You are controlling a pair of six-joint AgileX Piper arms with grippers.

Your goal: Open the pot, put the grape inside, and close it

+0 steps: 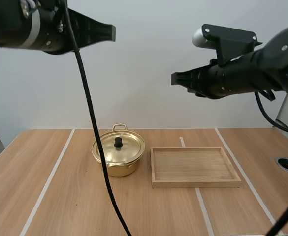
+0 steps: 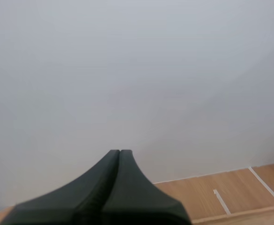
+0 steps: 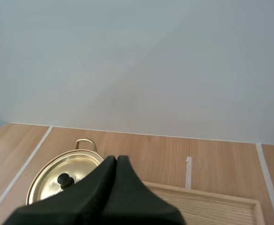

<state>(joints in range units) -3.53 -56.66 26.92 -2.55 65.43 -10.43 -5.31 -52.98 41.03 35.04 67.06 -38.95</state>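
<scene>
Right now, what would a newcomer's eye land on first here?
The gold pot, lid on, stands on the table just left of the wooden tray. Both arms hang high over the table, left gripper and right gripper shut on nothing.

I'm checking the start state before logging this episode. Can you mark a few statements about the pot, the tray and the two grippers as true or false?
1. The lid sits closed on the pot. True.
2. The pot stands inside the wooden tray. False: it stands on the table beside the tray, apart from it.
3. The left gripper is shut on nothing. True.
4. The right gripper is clamped on the lid. False: it hangs high above the table, fingers together, holding nothing.
</scene>
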